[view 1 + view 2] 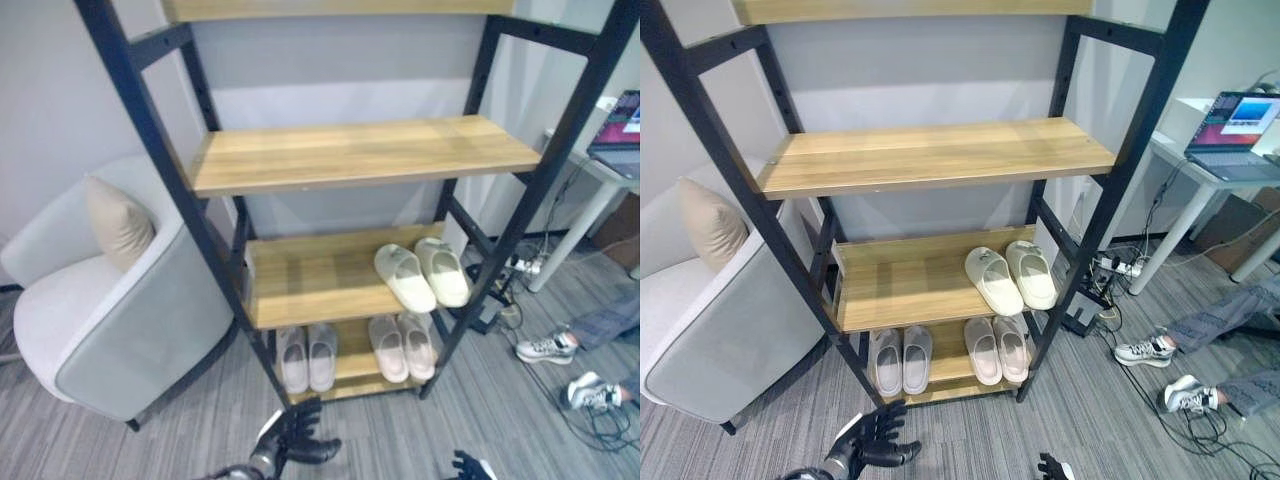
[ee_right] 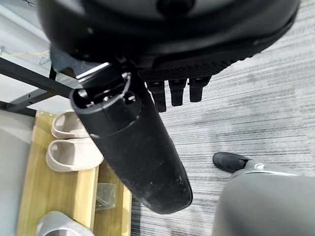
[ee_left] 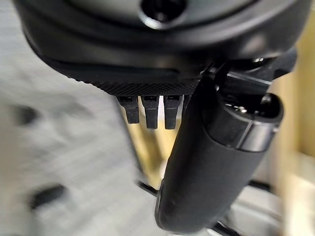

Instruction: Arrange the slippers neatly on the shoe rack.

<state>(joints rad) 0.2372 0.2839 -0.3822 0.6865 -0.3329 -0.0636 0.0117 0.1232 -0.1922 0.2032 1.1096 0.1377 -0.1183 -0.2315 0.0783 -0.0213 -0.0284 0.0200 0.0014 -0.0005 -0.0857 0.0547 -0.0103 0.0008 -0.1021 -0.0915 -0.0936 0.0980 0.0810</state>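
The black-framed shoe rack [image 1: 360, 152] has wooden shelves. A cream pair of slippers [image 1: 420, 275] lies on the right half of the second-lowest shelf, toes angled outward. On the bottom shelf a grey-white pair [image 1: 307, 357] lies at the left and a pale pink pair [image 1: 400, 347] at the right, each side by side. My left hand [image 1: 295, 438] hovers low over the floor in front of the rack, fingers spread, holding nothing. My right hand [image 1: 468, 466] sits at the lower edge, right of it. Its wrist view shows the right hand [image 2: 133, 147] open and empty, with slippers [image 2: 74, 153] on the shelf beyond.
A light grey armchair [image 1: 110, 320] with a beige cushion [image 1: 118, 222] stands close to the rack's left side. At the right are a white desk [image 1: 1200, 165] with a laptop [image 1: 1238, 120], floor cables with a power strip [image 1: 525, 265], and a person's legs in sneakers [image 1: 548, 347].
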